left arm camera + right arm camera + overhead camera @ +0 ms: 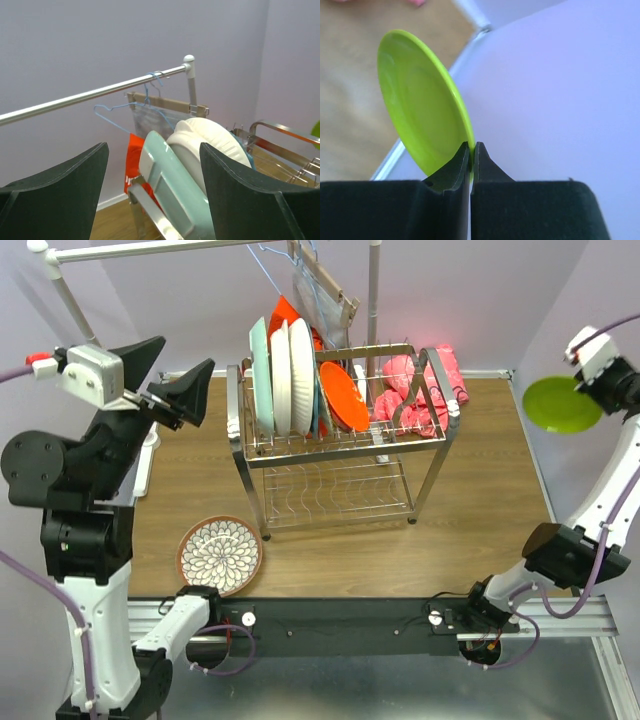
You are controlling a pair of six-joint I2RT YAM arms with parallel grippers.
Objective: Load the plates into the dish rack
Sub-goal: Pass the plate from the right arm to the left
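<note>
Lilac walls (pixel 180 295) are surrounding a wooden counter (pixel 480 540), where the dish rack (pixel 335 502) is standing mid-surface. A mint plate (pixel 260 375), white plates (pixel 283 380) and an orange plate (pixel 345 395) are sitting upright in its upper shelf. A floral plate (pixel 219 555) is lying flat near the left arm's base. The right end effector (pixel 471 147) is pinching the rim of a lime green plate (pixel 561 404), holding it aloft at the counter's right edge. The left end effector (pixel 188 352) is hovering wide and empty, left of the rack.
</note>
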